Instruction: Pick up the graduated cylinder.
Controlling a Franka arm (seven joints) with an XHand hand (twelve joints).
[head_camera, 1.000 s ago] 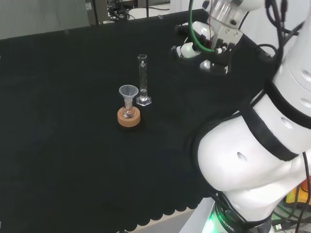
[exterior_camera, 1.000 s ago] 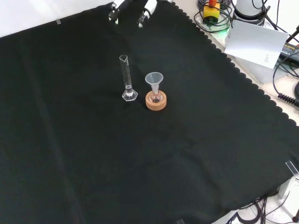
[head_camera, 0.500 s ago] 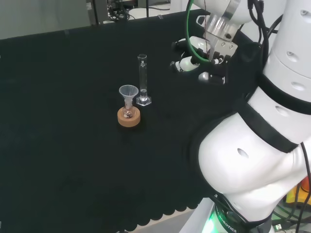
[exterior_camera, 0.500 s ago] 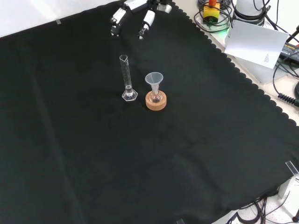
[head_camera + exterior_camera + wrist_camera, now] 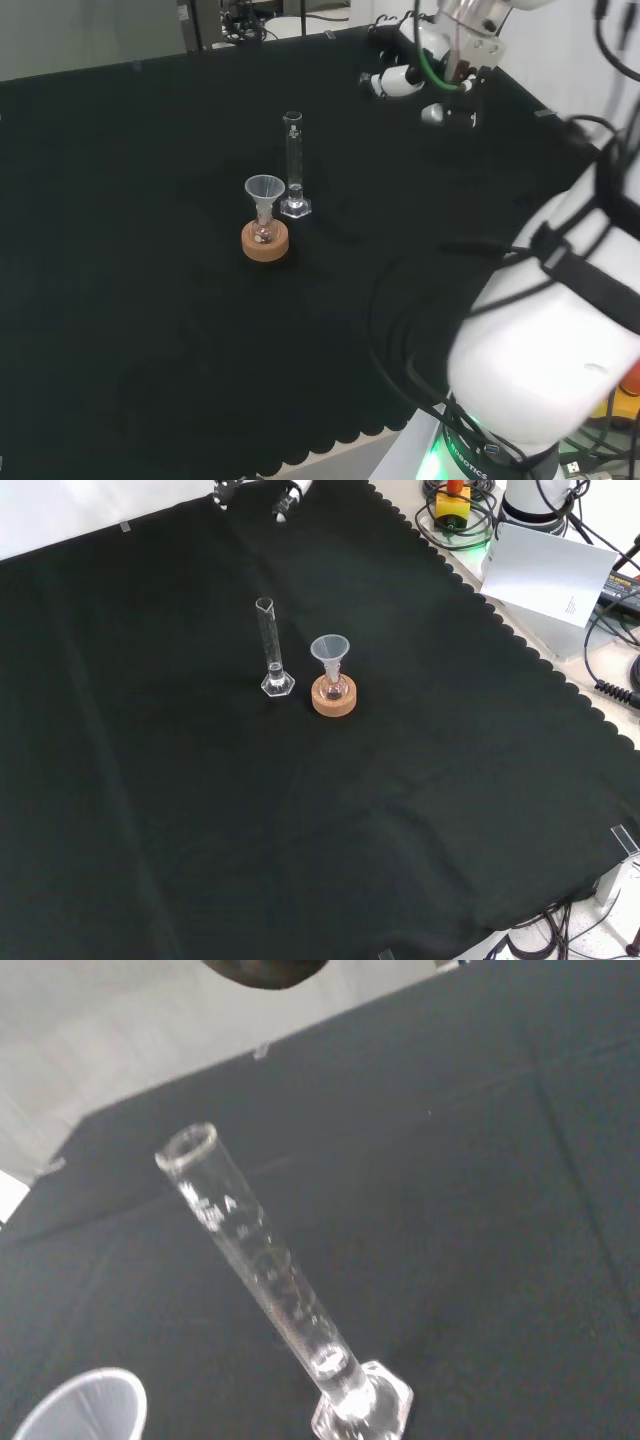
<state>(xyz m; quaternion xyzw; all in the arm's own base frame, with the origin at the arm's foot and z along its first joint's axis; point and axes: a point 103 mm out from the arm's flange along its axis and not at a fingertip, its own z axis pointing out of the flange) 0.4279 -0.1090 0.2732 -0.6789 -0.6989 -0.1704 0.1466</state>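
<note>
A black cloth with a scalloped edge covers the whole bench, with grey floor and cabling beyond it in the head view. The white robot arm bulks large at the right of the head view. Its black and white hand hangs above the cloth near the far right of the bench in that view, well apart from the glassware; in the front view its fingertips just reach in at the top edge. The fingers look extended rather than curled, and they hold nothing.

Near the middle of the cloth stands the tall, clear glass graduated cylinder on its hexagonal foot, upright and untouched. The wrist view looks down on it from the hand's side, with its open mouth and printed scale plain to see.

Just beside it, to the left in the head view and to the right in the front view, sits a round cork ring stand. This carries a small clear flask, and a clear plastic funnel is set in the flask's neck. The funnel's rim also shows in the wrist view.
</note>
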